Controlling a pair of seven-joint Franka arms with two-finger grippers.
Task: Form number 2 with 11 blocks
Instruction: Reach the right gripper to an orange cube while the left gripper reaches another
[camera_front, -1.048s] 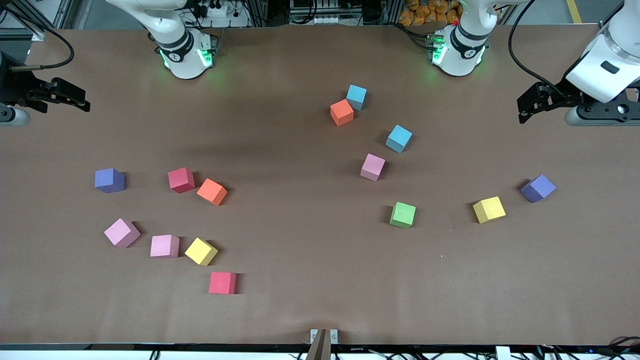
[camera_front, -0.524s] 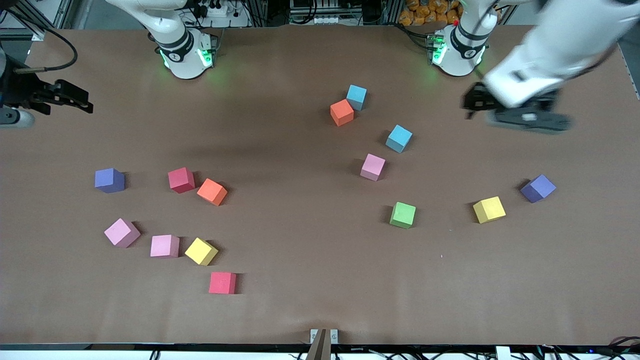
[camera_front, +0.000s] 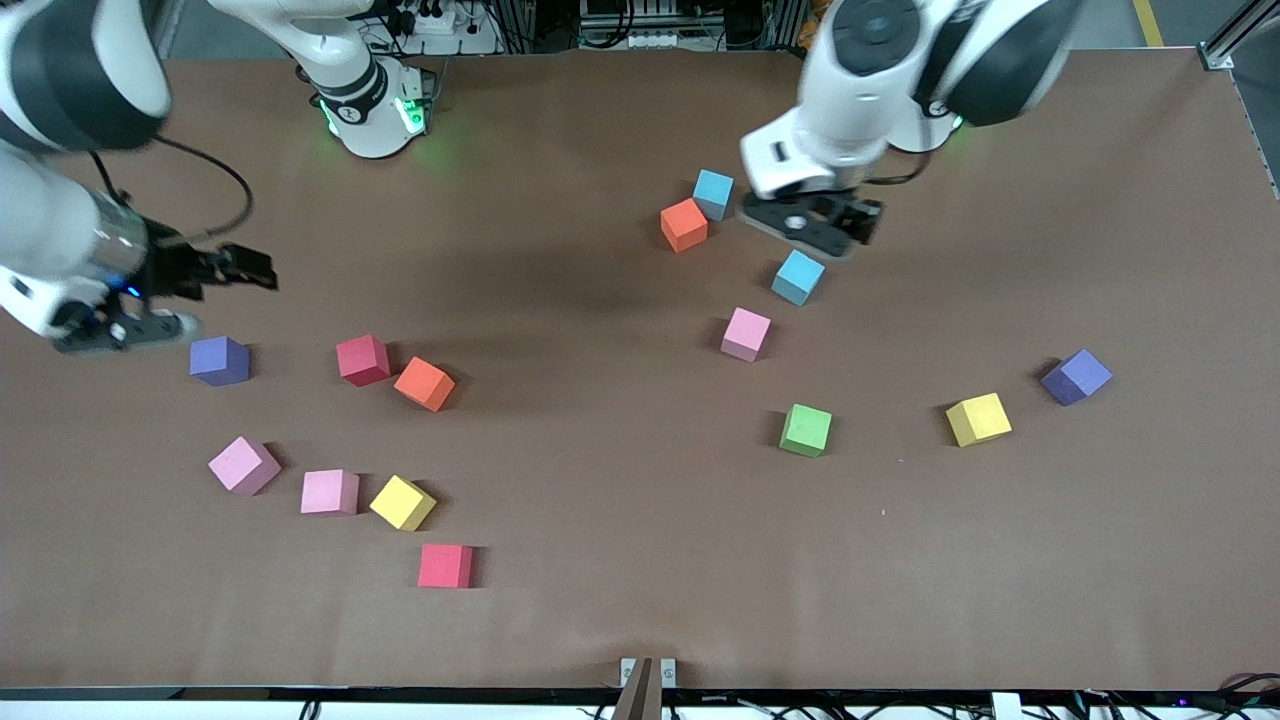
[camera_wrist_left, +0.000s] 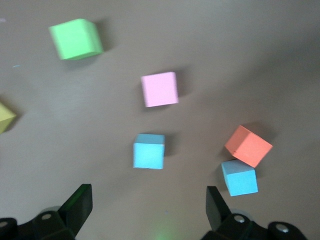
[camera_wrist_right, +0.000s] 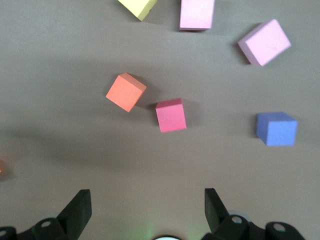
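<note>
Left gripper (camera_front: 812, 222) is hanging over the table (camera_front: 600, 600) with its jaws spread wide, gripping nothing and touching nothing. In the left wrist view both fingertips (camera_wrist_left: 80, 202) are showing apart over bare table. Directly below it a light blue block (camera_front: 797, 276) is sitting on the table; beside the gripper, toward the right arm's end, a second light blue block (camera_front: 713, 193) and an orange block (camera_front: 684, 224) are sitting edge to edge. A pink block (camera_front: 746, 333) and a green block (camera_front: 805, 429) are lying nearer the front camera than the block under the gripper.

Right gripper (camera_front: 240, 270) is hovering at the right arm's end of the table, jaws likewise wide apart and empty. Close under it a purple cube (camera_front: 219, 360) is resting; a red block (camera_front: 362, 359) is close to another orange block (camera_front: 423, 383) a little toward the table's middle.

Blocks are lying scattered and single; no rows of the number 2 are standing on the table.
</note>
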